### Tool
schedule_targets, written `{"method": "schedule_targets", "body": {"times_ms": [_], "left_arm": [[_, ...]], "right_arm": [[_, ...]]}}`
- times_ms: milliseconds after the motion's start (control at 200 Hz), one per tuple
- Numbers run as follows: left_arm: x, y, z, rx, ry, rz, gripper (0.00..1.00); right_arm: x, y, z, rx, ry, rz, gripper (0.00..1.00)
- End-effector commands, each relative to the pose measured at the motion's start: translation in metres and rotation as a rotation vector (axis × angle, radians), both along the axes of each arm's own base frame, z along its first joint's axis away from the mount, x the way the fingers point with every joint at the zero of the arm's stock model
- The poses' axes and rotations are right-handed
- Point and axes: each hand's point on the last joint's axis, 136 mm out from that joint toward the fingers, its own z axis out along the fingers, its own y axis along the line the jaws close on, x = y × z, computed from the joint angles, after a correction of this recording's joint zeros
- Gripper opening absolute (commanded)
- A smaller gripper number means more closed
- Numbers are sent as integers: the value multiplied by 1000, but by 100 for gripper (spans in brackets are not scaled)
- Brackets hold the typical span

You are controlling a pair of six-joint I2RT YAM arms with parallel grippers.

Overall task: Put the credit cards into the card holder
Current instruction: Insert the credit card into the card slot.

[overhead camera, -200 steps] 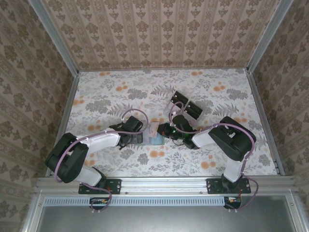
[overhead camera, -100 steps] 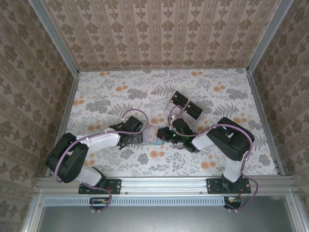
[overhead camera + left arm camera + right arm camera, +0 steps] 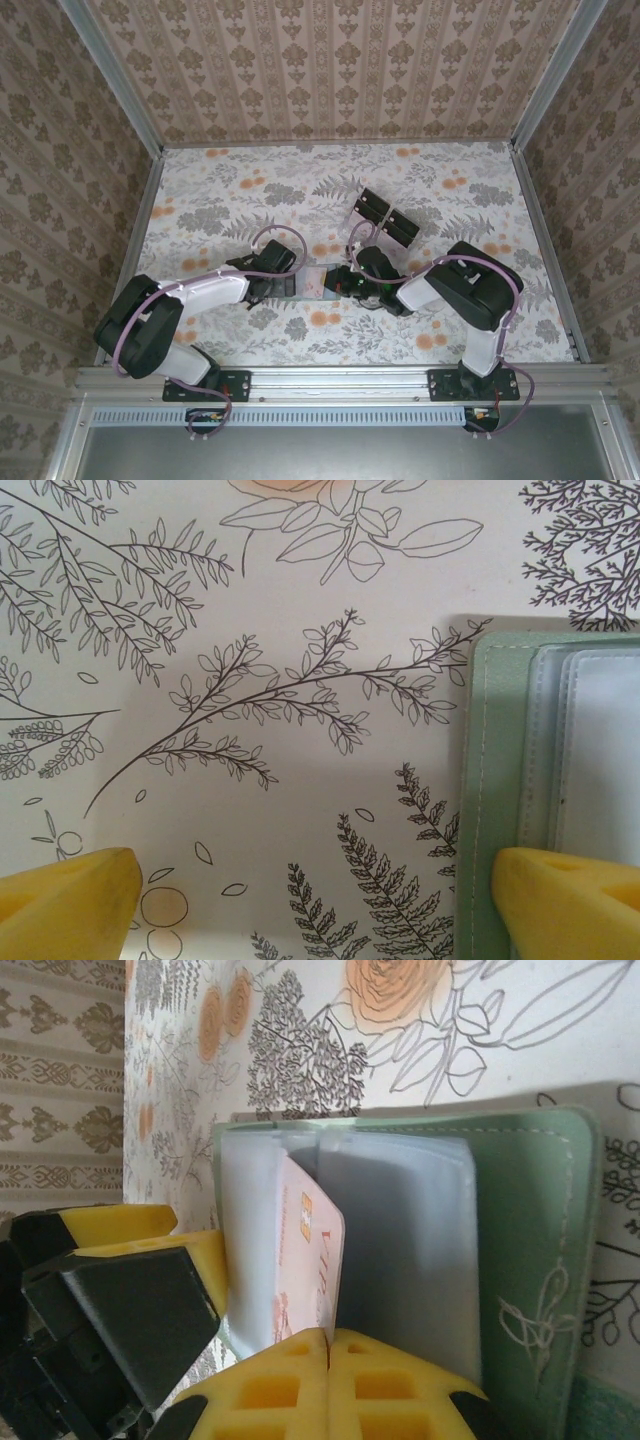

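Looking down on the floral surface [image 3: 230, 200], we see the card holder [image 3: 312, 283] lying open between the two arms, its clear sleeves [image 3: 400, 1240] showing inside the dull-green cover. Our right end effector [image 3: 328, 1345] is clenched on a credit card [image 3: 310, 1260], a pale salmon one with an orange mark. The card stands on edge, tilted, among the holder's sleeves. Our left end effector [image 3: 315, 900] is released, its yellow fingers [image 3: 65, 905] spread wide. One finger sits over the holder's stitched edge, though we cannot tell whether it presses there. The other hangs over bare surface, well off the holder. A clear tray of black blocks [image 3: 385, 218] lies beyond the holder, apart from it.
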Motion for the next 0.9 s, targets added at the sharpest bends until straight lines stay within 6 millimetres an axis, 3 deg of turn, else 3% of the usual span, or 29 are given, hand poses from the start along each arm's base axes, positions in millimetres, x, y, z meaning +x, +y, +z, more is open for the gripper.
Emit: {"method": "schedule_targets", "body": {"times_ms": [0, 830, 895], "left_arm": [[-7, 11, -11, 48, 43, 5, 100], [-6, 5, -10, 28, 50, -7, 100], [-6, 5, -8, 23, 45, -6, 100]], "right_arm": [[-13, 3, -20, -34, 75, 45, 0], [-6, 28, -21, -86, 124, 117, 0], [-5, 27, -14, -100, 111, 125, 11]]}}
